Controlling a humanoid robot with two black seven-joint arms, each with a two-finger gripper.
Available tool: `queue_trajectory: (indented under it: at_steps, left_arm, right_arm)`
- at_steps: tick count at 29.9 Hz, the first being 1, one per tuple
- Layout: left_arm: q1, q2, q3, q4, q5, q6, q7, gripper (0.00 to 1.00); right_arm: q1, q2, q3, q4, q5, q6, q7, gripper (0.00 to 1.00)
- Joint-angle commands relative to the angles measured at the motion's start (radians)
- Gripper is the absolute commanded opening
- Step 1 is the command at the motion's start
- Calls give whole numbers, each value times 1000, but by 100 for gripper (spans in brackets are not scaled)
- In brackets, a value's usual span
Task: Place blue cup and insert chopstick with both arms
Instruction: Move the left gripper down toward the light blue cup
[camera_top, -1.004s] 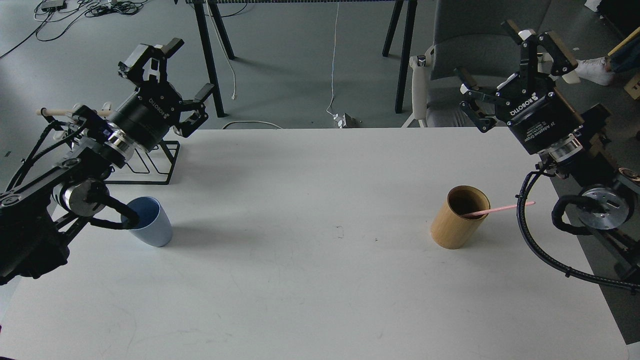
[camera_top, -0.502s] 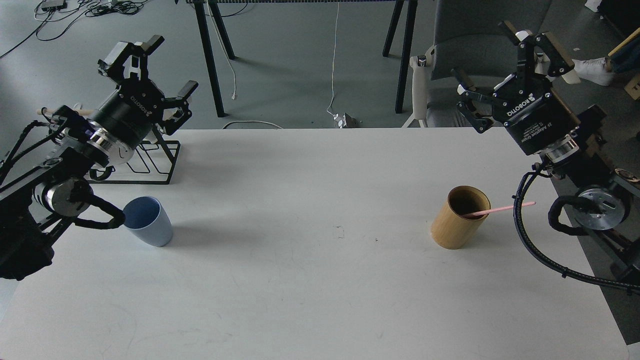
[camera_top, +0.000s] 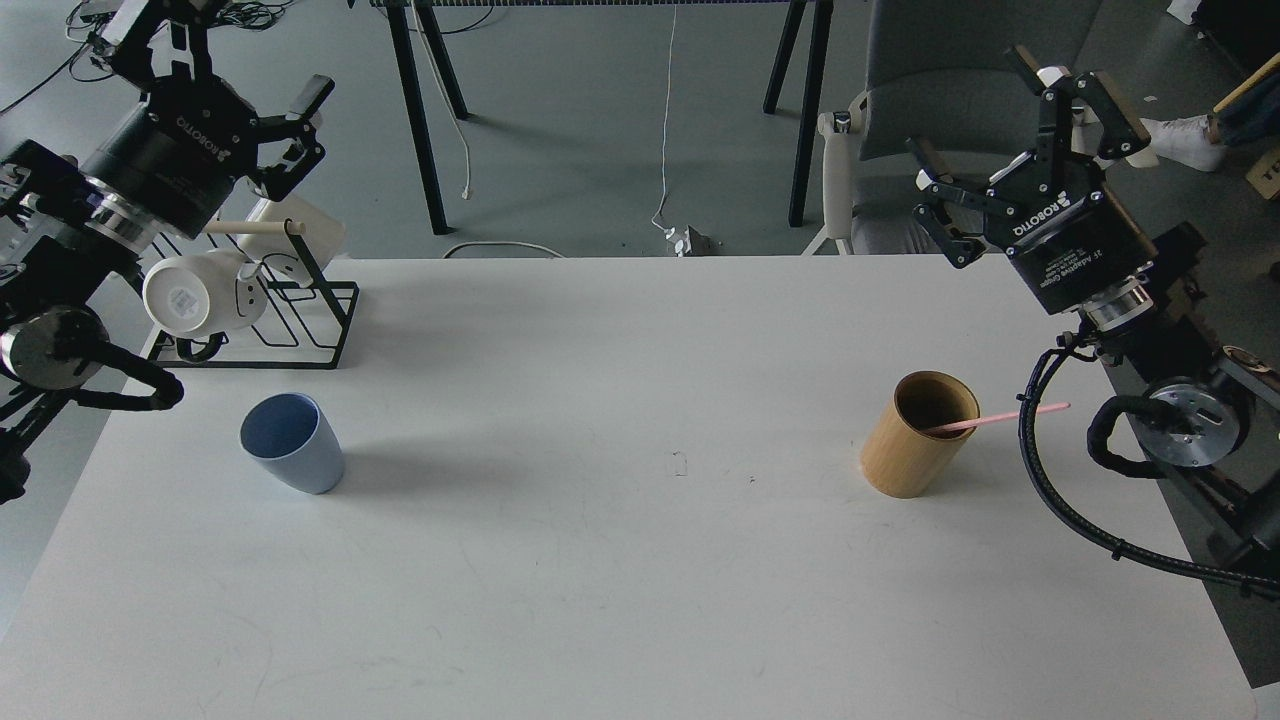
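both grippers, left gripper (camera_top: 225, 85) and right gripper (camera_top: 1015, 125), spread, empty. risk: chopstick (camera_top: 995, 418) pull could tip bamboo holder (camera_top: 915, 440); blue cup (camera_top: 290, 442) unsecured.

Open table (camera_top: 640, 560) between blue cup (camera_top: 292, 442) and bamboo cylinder (camera_top: 917, 433)

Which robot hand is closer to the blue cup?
The left gripper. It hangs open, up beyond the blue cup, above the mug rack. The right gripper is open too, far across the table.
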Motion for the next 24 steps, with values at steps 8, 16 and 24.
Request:
queue_trajectory:
  at_steps: [8,16,24]
  left_arm:
    - [-92,380,248,-181,588,0,0,99]
    - [-97,460,375,-113,1007,0,0,99]
    - [-97,320,558,96,1200,0,0,99]
  right_arm:
    - [-36,-22,18,-1,0,5,0,91]
    - [-50,-22,18,-1,-1,5,0,92]
    - [-50,-21,16,-3,-1,5,0,92]
